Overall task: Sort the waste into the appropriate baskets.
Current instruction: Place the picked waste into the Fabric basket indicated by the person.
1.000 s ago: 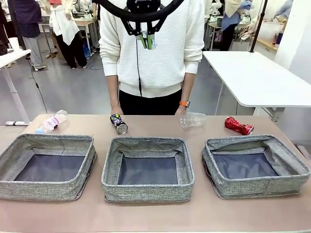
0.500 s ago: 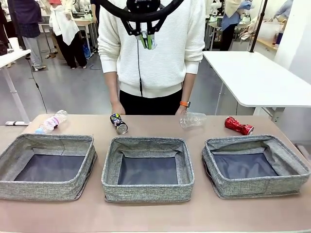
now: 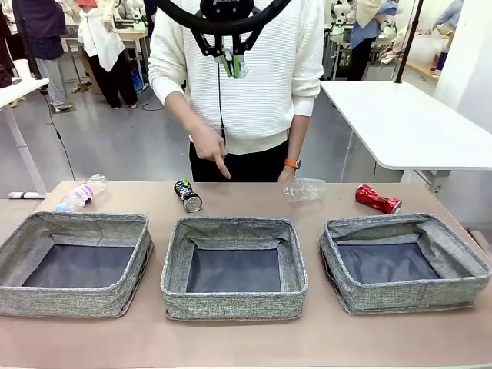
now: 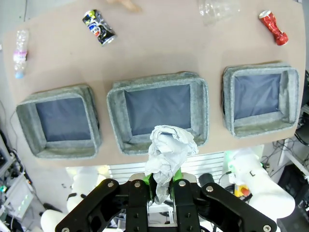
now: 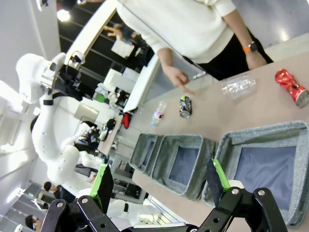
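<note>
Across my brown table (image 3: 238, 342) stands a white-sweatered person (image 3: 265, 84), orange watch (image 3: 291, 164) on one wrist; a white table (image 3: 400, 123) sits to my right.

The front view sits centred at the near edge of the table (image 3: 246, 342), facing the person (image 3: 246, 77) at the far side, with the three baskets (image 3: 231, 304) close below. The left wrist view looks straight down from high above the near edge. The right wrist view, rolled, looks from near right toward far left. All three views share the baskets.

Bright, even overhead light; faint soft shadows inside baskets (image 3: 231, 304); wrist views bowed at edges; front view sharp.
</note>
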You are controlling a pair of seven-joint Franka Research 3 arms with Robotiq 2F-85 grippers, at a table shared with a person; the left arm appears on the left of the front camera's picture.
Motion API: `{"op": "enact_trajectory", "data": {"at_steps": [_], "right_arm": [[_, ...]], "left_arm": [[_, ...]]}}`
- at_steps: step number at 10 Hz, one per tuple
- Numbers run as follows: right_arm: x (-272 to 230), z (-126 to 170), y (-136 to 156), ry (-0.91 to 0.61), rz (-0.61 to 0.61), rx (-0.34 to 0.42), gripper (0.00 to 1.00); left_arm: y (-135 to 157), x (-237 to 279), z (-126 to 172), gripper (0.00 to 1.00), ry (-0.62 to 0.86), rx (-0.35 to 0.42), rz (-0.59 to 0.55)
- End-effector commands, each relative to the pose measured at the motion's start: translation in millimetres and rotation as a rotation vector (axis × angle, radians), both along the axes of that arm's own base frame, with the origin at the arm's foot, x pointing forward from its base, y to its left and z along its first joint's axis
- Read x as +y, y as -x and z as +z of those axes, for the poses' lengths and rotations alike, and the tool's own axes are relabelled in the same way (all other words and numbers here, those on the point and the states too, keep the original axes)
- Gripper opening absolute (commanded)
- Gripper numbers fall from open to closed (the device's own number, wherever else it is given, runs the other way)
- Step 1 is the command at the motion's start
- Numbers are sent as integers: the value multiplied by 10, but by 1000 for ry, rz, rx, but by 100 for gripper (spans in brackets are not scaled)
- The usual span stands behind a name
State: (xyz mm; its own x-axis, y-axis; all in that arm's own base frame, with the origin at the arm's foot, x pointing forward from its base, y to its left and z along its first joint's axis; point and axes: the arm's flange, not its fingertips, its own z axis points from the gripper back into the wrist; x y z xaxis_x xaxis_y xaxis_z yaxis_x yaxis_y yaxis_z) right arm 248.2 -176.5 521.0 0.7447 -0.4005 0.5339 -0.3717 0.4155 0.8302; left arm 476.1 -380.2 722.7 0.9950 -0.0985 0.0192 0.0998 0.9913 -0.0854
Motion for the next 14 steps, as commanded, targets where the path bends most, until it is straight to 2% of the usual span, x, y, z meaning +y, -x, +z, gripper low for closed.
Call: {"op": "enact_trajectory", "data": {"at_steps": [1, 10, 11, 12, 14], "right_arm": [[-4, 20, -26, -3, 0, -30, 100], [-4, 20, -26, -3, 0, -30, 100], [-4, 20, -26, -3, 0, -30, 100], [-4, 20, -26, -3, 0, -30, 100], [-4, 20, -26, -3, 0, -30, 100]], "left_arm": [[21, 47, 48, 9, 0, 3, -16], [0, 0, 0, 9, 0, 0, 0], [188, -44, -214, 9, -18, -34, -34], [442, -63, -567, 9, -26, -43, -34], [1081, 8, -1345, 9, 25, -46, 43]]}}
